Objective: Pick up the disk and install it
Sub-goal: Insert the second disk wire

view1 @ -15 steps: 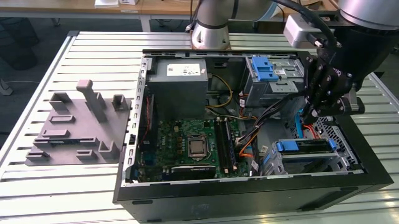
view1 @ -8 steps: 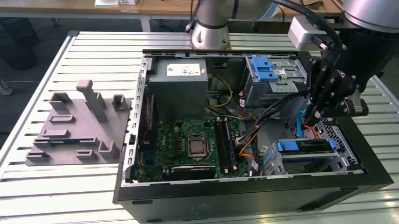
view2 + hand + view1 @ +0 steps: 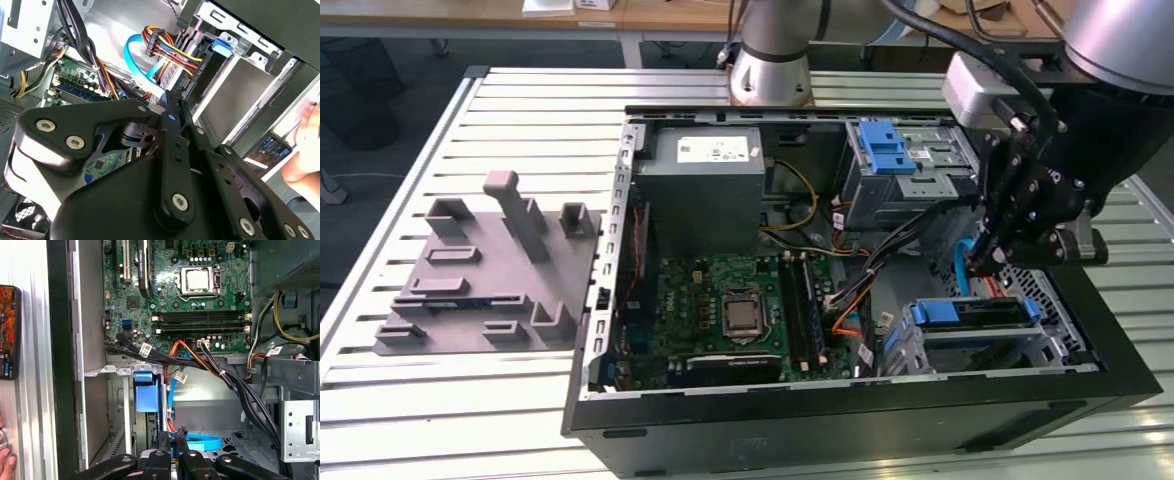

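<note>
The tool (image 3: 983, 262), fingers by the light-blue data cable, hangs above the disk (image 3: 970, 313).

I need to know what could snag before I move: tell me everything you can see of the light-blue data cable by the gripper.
The light-blue data cable is a thin, flat ribbon that looks like glossy plastic. It lies slack inside the open computer case, bent into a loose loop rather than pulled tight. One run passes right beside a bundle of coloured wires. In the first wrist view, its loop lies just beyond the gripper. Whether the two touch cannot be told, and neither end of the cable is clearly visible.
</note>
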Robot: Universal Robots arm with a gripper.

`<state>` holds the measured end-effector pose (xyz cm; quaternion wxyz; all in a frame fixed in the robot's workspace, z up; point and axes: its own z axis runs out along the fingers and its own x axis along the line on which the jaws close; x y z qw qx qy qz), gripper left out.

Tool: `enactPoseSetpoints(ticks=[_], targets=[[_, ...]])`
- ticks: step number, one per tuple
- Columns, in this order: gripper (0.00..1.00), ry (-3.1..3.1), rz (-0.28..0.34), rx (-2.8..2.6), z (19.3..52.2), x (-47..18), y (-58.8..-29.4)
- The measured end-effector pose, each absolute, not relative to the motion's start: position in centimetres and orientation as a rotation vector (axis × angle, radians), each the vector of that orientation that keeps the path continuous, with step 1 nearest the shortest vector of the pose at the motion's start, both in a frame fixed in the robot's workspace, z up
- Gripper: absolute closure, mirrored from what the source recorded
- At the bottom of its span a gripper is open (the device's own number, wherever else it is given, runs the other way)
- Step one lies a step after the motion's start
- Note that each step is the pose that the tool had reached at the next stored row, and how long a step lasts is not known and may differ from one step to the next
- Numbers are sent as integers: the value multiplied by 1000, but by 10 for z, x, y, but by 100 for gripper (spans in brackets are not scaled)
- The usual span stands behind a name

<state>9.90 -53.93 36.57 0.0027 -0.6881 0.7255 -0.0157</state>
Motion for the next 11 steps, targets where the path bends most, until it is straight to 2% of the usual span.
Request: enactPoseSetpoints(ticks=[11], targets=[[84,2291,-38,-2145,362,100,-541]])
